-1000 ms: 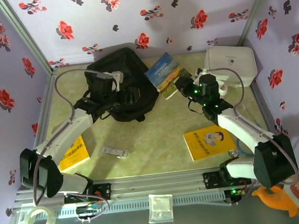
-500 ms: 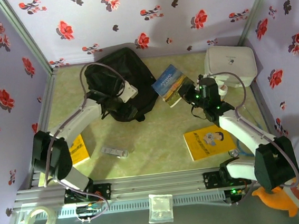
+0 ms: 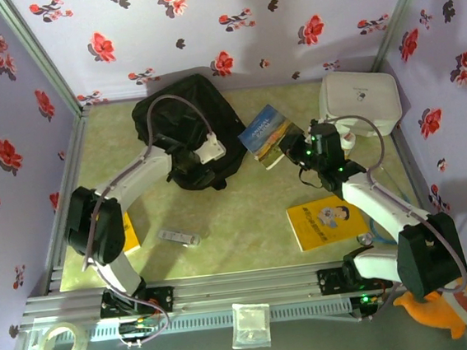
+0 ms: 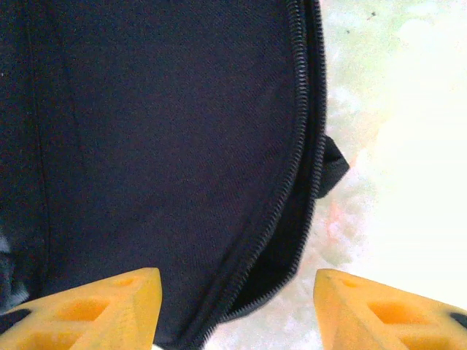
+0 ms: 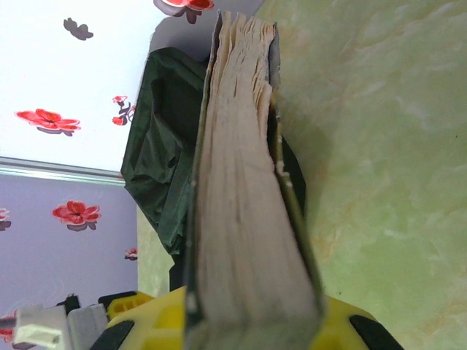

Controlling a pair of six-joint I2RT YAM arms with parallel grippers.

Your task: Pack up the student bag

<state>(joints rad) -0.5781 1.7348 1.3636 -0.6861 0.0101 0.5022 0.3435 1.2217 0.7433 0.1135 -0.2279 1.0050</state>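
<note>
- Only the two yellow tips of the left gripper (image 4: 237, 310) show in its wrist view, cut off by the bottom edge. They stand spread apart, gripping nothing we can see.
- Between those tips run the black fabric of the student bag (image 4: 146, 146) and its zip (image 4: 294, 146). The zip gapes a little, and the inside is too dark to make out.
- From above, the left arm's white camera block and dark links cover its fingers.
- The right gripper (image 5: 252, 324) pinches a book (image 5: 241, 189) from both sides, with the pale page edges facing the wrist camera. Its yellow fingers are cut off at the bottom.
- A yellow booklet (image 3: 128, 233) is half hidden under the left arm.
- The student bag lies left of the middle of the table (image 3: 244, 199), near the back wall. The held book is tilted, just beside the bag's right edge.
- The left arm reaches forward and bends inward, its wrist over the bag's near right part.
- The right arm stretches forward and to the left, with a white case (image 3: 359, 101) behind its wrist.
</note>
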